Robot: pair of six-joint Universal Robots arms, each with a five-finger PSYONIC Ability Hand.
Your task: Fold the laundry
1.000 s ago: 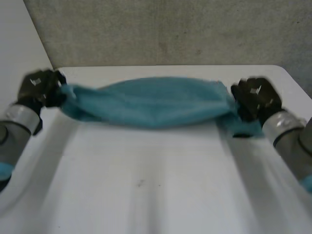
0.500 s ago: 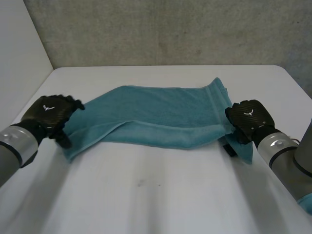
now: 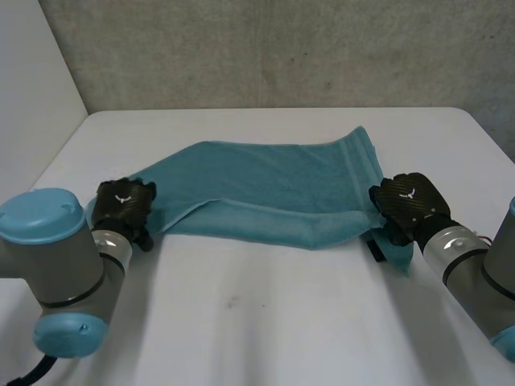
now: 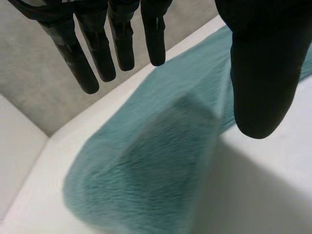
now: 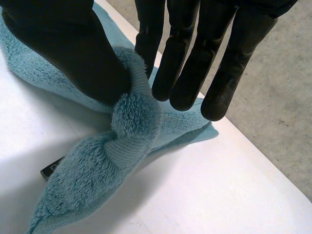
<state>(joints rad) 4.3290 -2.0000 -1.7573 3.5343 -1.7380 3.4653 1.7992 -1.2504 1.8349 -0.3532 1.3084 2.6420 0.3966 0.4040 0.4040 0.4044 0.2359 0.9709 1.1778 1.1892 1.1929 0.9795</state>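
Head view: a teal terry-cloth towel (image 3: 273, 189) lies folded lengthwise into a long band on the white table (image 3: 265, 322), with a thick doubled layer along its near edge. The black left hand (image 3: 122, 205) sits at the towel's left end, right at the corner, at the end of the left arm (image 3: 60, 257) with its grey joint and light-blue cap. In the left wrist view this hand's fingers (image 4: 122, 39) are straight and held well apart from the thumb, with nothing between them. The towel's rounded end lies below the palm, ungripped. The black right hand (image 3: 409, 203) is at the towel's right end. In the right wrist view its thumb and nearest straight finger pinch a bunched ridge of the towel's hem between them, while the other fingers (image 5: 185, 58) reach out straight above the cloth. A small black tag (image 5: 50, 169) pokes out from under the towel's right corner, just beside that pinch.
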